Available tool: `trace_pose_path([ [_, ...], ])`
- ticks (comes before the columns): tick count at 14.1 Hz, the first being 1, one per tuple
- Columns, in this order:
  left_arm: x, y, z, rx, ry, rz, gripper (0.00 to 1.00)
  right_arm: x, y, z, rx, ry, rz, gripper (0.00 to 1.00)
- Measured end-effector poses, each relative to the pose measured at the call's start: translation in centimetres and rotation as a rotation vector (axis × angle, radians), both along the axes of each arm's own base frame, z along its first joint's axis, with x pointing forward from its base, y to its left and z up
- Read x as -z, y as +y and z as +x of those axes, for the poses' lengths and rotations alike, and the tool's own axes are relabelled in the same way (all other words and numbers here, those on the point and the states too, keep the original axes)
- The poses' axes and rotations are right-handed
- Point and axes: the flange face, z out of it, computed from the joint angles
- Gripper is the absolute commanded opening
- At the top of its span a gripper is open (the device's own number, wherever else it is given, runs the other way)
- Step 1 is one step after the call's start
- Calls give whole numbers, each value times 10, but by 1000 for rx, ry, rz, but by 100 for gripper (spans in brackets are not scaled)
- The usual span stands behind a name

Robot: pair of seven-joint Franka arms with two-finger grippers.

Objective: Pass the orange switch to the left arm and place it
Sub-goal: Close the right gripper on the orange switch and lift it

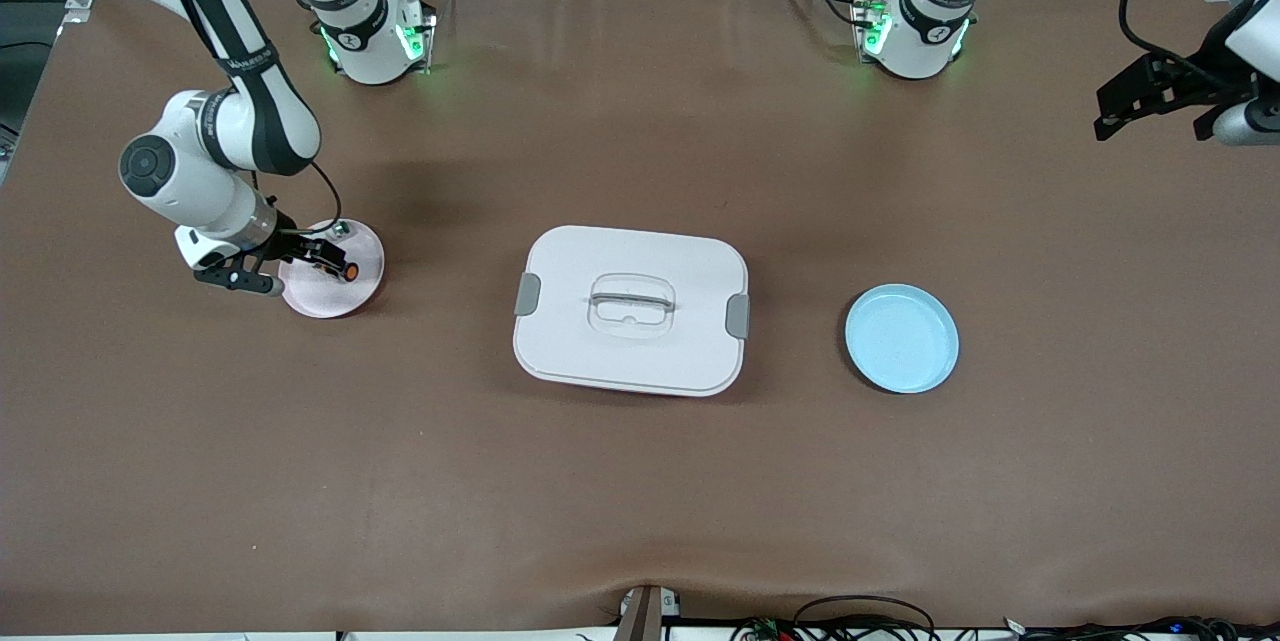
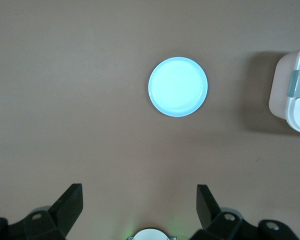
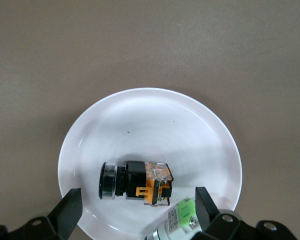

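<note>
The orange switch lies on its side on a pink plate toward the right arm's end of the table. In the right wrist view the switch shows a black body and orange parts. My right gripper hangs low over this plate, open, with the switch just off its fingertips and not gripped. The white box sits mid-table with its lid on. My left gripper is open and empty, held high over the left arm's end of the table.
A small green-and-white component lies on the pink plate beside the switch. A blue plate sits empty between the box and the left arm's end; it also shows in the left wrist view, with the box's corner.
</note>
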Motion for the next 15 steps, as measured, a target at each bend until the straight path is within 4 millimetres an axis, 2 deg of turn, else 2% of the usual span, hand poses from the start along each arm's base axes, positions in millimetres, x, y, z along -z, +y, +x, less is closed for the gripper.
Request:
trace_pose_path([
  [8, -1, -15, -1, 29, 0, 1, 100, 14, 6, -2, 2, 27, 8, 100],
  [15, 5, -16, 3, 29, 12, 1, 100, 37, 5, -1, 5, 23, -1, 100],
])
